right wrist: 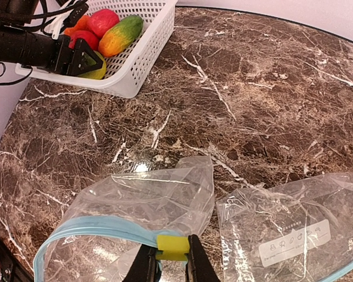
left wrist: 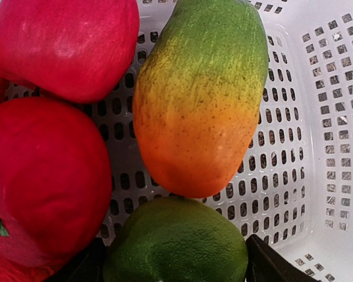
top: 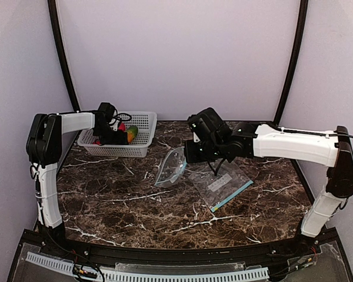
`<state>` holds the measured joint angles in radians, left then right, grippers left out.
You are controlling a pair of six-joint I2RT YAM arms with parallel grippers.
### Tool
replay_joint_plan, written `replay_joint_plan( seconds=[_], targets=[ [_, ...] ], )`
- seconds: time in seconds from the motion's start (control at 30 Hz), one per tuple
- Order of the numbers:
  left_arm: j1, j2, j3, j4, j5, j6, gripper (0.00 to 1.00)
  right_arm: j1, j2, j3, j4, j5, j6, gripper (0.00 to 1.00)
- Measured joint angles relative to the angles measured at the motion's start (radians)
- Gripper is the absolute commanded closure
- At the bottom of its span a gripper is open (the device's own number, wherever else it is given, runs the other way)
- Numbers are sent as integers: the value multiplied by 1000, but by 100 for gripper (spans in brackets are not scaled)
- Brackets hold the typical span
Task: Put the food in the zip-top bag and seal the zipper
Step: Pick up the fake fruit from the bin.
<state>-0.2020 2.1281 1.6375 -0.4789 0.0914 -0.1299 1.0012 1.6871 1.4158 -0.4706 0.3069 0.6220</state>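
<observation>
All the food (right wrist: 109, 32) lay in the white mesh basket (top: 142, 130) at the far left corner of the dark marbled surface (right wrist: 270, 88), and none of it was in a bag. From the left wrist view, two red fruits (left wrist: 59, 47) sat stacked at the left. A long fruit shading from green to orange (left wrist: 200, 100) lay lengthwise beside them, and a rounded green fruit (left wrist: 176, 241) rested just below its orange end. The left tool (left wrist: 175, 267) had its jaws spread wide, one dark finger at either flank of that green fruit (whether they touched its skin could not be told). The fruit sat on the basket floor.

Near the middle of the surface, well apart from the basket, the right tool (right wrist: 172, 265) was pressed together on the small yellow tab at the blue zipper rim of a clear zip-top bag (right wrist: 141, 200). The bag's mouth gaped, with the blue rim curving away to the left of the tab. Its crumpled body reached toward the basket and held nothing. Just to its right a second clear bag (right wrist: 294, 226) lay flat on the surface, with a white printed label on its face.
</observation>
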Motion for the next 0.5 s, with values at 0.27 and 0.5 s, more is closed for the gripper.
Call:
replay_joint_plan(
  seconds=[0.27, 0.5],
  targets=[
    [-5, 0, 5, -3, -36, 26, 38, 0, 5, 7, 1, -1, 0, 100],
    [-6, 2, 14, -13, -39, 29, 42, 0, 5, 9, 2, -1, 0, 100]
  ],
)
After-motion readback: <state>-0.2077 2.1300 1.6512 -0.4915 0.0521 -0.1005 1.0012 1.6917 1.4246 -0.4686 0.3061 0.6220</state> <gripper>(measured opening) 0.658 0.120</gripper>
